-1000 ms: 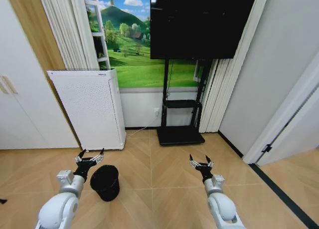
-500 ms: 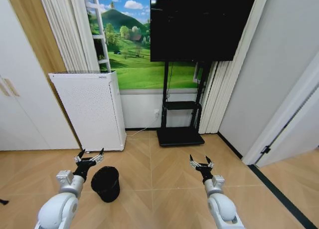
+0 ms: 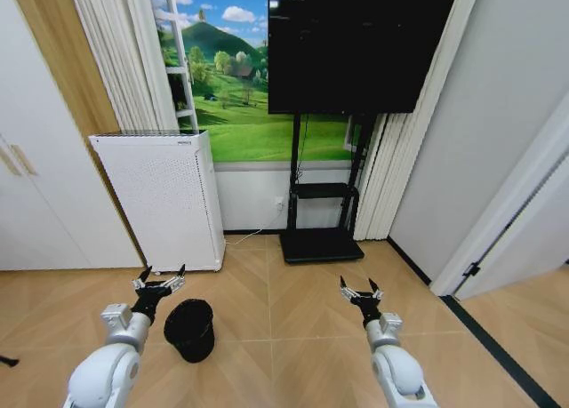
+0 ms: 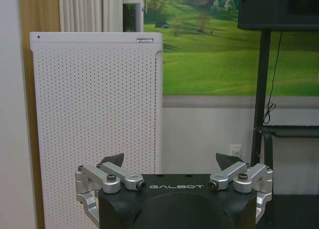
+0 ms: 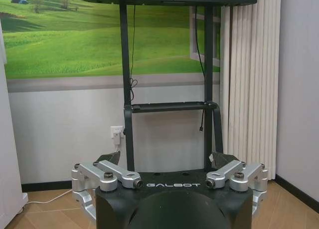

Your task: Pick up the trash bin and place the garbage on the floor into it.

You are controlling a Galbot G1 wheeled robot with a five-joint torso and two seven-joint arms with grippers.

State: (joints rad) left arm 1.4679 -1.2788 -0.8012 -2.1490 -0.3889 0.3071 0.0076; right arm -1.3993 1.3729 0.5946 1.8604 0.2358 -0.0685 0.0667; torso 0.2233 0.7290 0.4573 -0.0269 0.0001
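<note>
The left gripper point(image 3: 162, 277) and right gripper point(image 3: 358, 290) are held low with fingers spread, nothing pinched. The small round black trash bin point(image 3: 189, 330) is seen on the tan herringbone wooden floor point(image 3: 284, 310) at the left gripper's five o'clock. At twelve o'clock stands a tall white perforated appliance point(image 3: 164, 199).

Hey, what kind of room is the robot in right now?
Probably a home living room: a large TV on a floor stand, a white air purifier, herringbone wood floor, and a small black trash bin.

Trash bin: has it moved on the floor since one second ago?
No. The trash bin keeps its place before the white appliance; only the camera shifted.
</note>
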